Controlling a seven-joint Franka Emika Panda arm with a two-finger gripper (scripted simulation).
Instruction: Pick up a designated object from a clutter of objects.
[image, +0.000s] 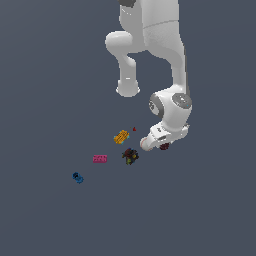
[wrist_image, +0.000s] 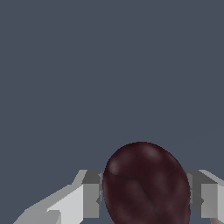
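Arm (image: 150, 40) bent low over grey counter (image: 50, 75). End effector (image: 159, 145) pinching maroon ball (wrist_image: 146, 183) btwn both fingers (wrist_image: 92, 194), ball filling gap in wrist view; in exterior view just a dark speck (image: 164, 146) under wrist. Risks: round ball, small contact area, could squirt out w/ fast lift or loose grip. Dark lump (image: 130, 156) near, orange piece (image: 121, 137), pink block (image: 100, 159), blue piece (image: 77, 177) farther off; lump likeliest to get clipped.

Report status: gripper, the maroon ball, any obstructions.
Gripper straddling the dark maroon ball, a finger each side; contact cannot be confirmed. Orange-yellow piece and dark multicoloured lump lie nearby, apart from the gripper.
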